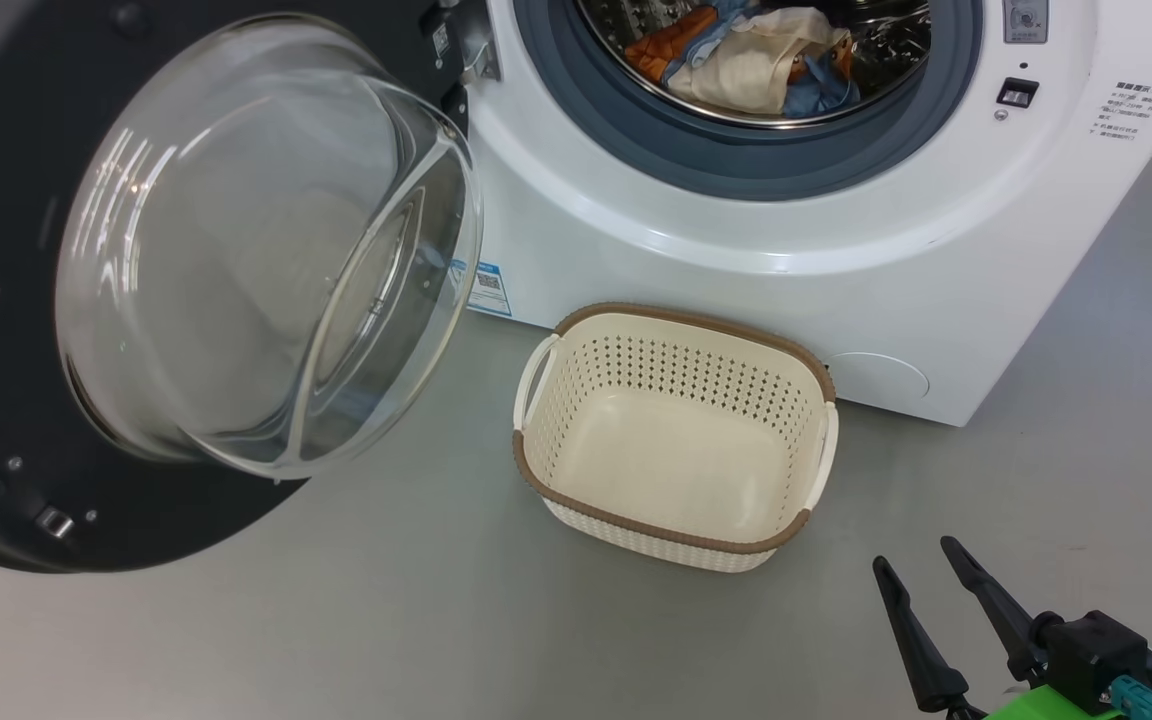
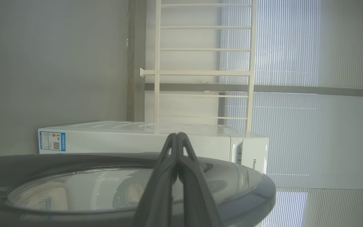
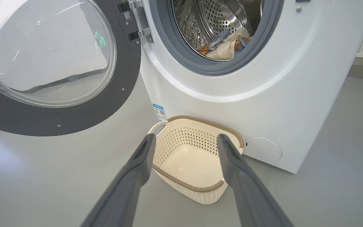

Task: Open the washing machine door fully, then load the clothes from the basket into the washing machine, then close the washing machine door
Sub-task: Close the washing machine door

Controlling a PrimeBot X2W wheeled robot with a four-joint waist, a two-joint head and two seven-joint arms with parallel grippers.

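Washing machine door (image 1: 266, 250) hangs open, clear glass bulging.

We log soft, even light; white glare streaks across the washing machine door (image 1: 266, 250). Beyond the door, backlit blinds (image 2: 295, 47) leave the left wrist view dim, hazy. Edges bow.

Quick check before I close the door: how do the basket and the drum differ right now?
The basket is empty; the drum holds the clothes. The basket is cream plastic with a brown rim; the drum is bare steel. The basket stands on the floor, open upward; the drum sits in the washer, open to the front. Both have perforated walls.
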